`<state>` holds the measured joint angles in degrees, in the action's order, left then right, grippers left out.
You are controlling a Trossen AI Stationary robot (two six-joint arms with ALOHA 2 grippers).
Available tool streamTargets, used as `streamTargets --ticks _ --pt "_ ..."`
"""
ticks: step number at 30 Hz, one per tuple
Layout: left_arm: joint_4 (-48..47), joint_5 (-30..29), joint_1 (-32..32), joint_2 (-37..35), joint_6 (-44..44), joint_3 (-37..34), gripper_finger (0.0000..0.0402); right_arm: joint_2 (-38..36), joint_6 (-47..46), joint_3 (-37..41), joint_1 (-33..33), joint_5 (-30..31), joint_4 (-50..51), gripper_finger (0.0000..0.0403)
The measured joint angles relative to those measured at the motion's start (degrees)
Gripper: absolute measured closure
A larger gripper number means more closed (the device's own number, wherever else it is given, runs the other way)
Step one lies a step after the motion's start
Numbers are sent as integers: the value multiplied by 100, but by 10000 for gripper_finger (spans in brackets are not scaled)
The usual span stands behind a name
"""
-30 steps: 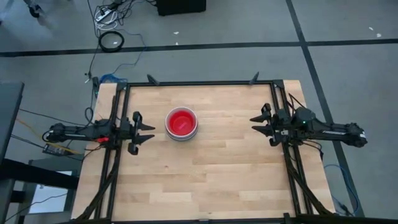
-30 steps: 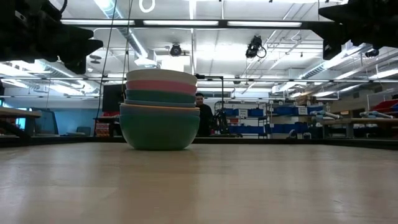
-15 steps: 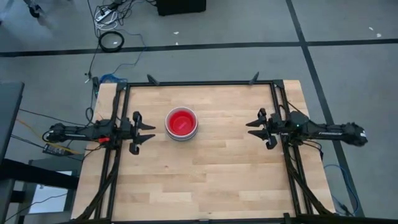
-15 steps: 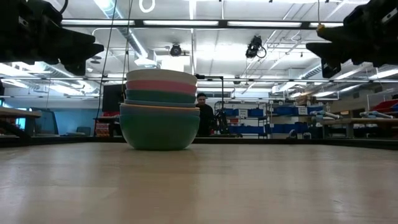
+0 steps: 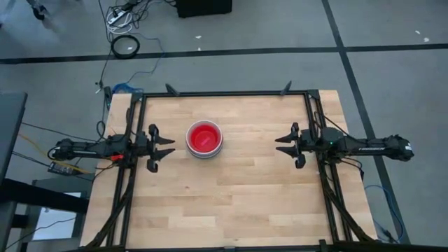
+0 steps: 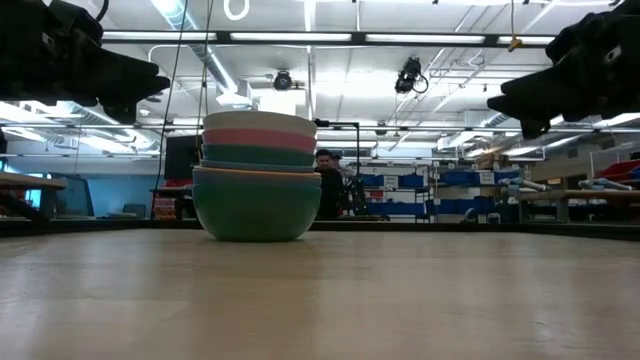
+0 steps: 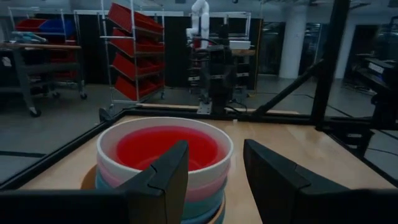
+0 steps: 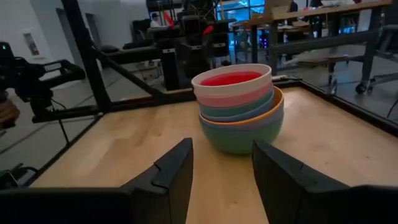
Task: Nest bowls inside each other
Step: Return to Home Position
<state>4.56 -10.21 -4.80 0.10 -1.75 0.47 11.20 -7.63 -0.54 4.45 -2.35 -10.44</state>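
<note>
Red-topped bowl stack between left jaws and right jaws, both part open, empty

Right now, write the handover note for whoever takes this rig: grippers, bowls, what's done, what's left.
Left gripper: open, empty, at the table's left side, just short of the bowls.
Right gripper: open, empty, at the right side, well apart from the bowls.
Bowls: one nested stack left of table centre, red bowl innermost on top; no loose bowl in view.
Done: nesting looks complete.
Left: probably only parking both arms.
</note>
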Motion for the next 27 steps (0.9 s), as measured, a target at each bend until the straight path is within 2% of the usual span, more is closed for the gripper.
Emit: streamTargets --ticks 8,27 --pt "17 -42 0 0 1 0 239 0 519 2 0 0 115 249" --pt "24 -38 0 0 -1 -2 239 4 482 7 9 -4 152 249"
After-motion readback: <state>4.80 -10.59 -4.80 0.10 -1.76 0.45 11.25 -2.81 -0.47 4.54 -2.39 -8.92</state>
